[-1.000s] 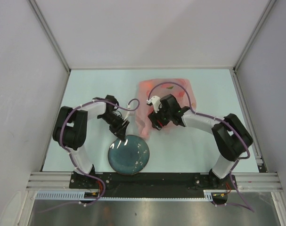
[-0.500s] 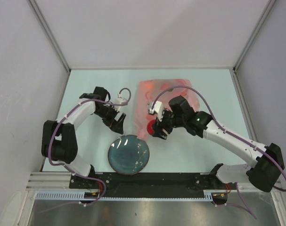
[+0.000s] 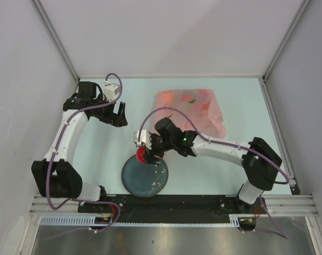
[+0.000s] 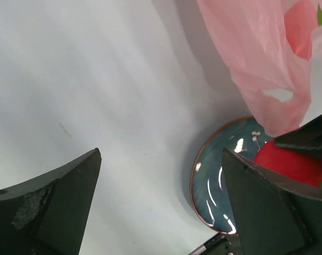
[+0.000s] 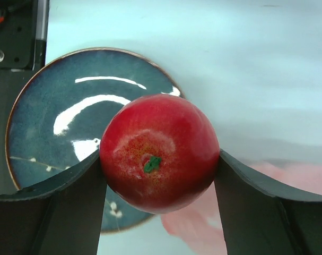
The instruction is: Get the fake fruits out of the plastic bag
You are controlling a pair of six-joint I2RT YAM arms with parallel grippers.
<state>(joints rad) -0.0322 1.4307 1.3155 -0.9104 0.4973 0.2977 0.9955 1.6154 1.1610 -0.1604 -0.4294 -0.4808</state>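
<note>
Right pincer pinches a red apple over the plate's far rim | left pincer spread, empty, well beyond the plate | you have one fruit out, none set on the plate | bag beyond the plate: you cannot tell what remains inside.

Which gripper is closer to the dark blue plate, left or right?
Right. The right gripper, shut on a red apple, hangs over the far rim of the plate; the left gripper, open, is far off at the back left.
</note>
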